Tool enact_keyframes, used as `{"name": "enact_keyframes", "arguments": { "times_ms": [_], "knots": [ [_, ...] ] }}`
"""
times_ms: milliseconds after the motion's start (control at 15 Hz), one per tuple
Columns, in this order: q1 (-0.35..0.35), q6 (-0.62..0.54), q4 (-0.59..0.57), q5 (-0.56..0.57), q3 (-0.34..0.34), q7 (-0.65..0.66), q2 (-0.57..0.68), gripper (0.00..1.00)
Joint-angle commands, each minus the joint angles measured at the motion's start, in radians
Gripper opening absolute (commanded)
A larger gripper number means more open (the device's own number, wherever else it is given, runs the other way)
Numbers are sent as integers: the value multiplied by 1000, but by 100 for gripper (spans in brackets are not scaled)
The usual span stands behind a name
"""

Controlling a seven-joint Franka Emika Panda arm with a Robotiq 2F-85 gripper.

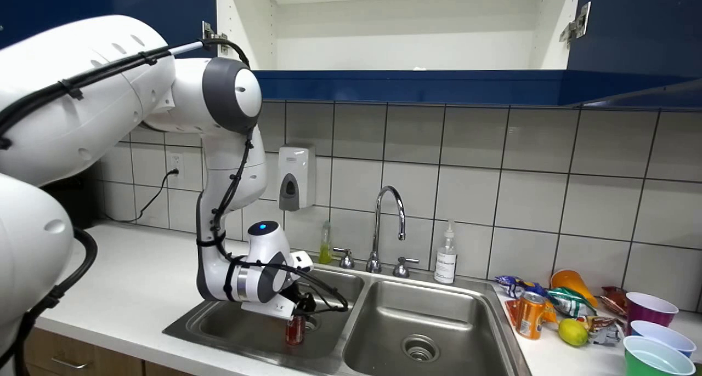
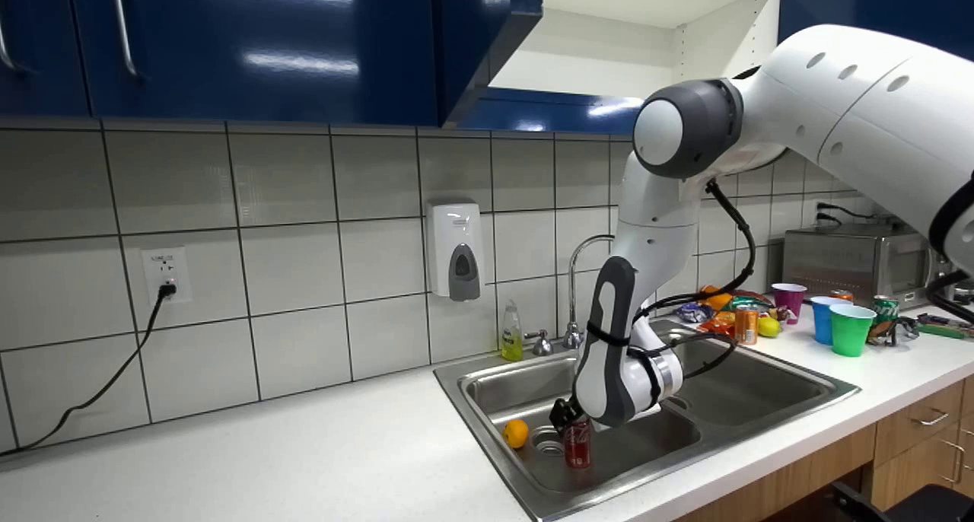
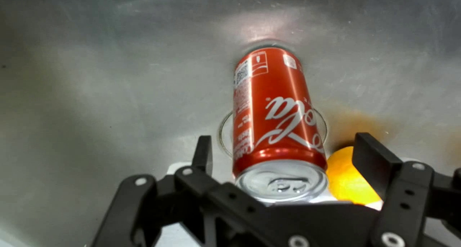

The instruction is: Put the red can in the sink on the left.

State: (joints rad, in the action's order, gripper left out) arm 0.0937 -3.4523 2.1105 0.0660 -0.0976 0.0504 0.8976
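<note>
The red can (image 1: pixel 295 330) stands upright in the left sink basin (image 1: pixel 230 328). It also shows in an exterior view (image 2: pixel 577 447) and in the wrist view (image 3: pixel 275 103), with its silver lid toward the camera. My gripper (image 3: pixel 284 149) is open, with one black finger on each side of the can's top end. Gaps show between both fingers and the can. In both exterior views the gripper (image 1: pixel 303 303) is right above the can; the gripper (image 2: pixel 572 417) partly hides the can's top.
An orange fruit (image 2: pixel 515 434) lies in the same basin near the drain (image 2: pixel 546 440), close to the right finger in the wrist view. A divider (image 1: pixel 351 321) separates the right basin (image 1: pixel 439 321). Behind stand the faucet (image 1: pixel 377 233) and a soap bottle (image 1: pixel 446 258). Snacks, an orange can (image 1: pixel 530 315) and cups (image 1: pixel 658 357) are at right.
</note>
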Motion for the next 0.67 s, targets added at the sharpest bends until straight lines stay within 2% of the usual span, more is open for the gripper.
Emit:
{"name": "enact_keyframes", "arguments": {
  "times_ms": [0,267,600],
  "knots": [
    [19,14,110,-43,-19,-33,-106,100],
    [27,28,167,-70,-34,-31,-173,100],
    [5,63,221,-59,-5,-32,-264,100]
  ]
}}
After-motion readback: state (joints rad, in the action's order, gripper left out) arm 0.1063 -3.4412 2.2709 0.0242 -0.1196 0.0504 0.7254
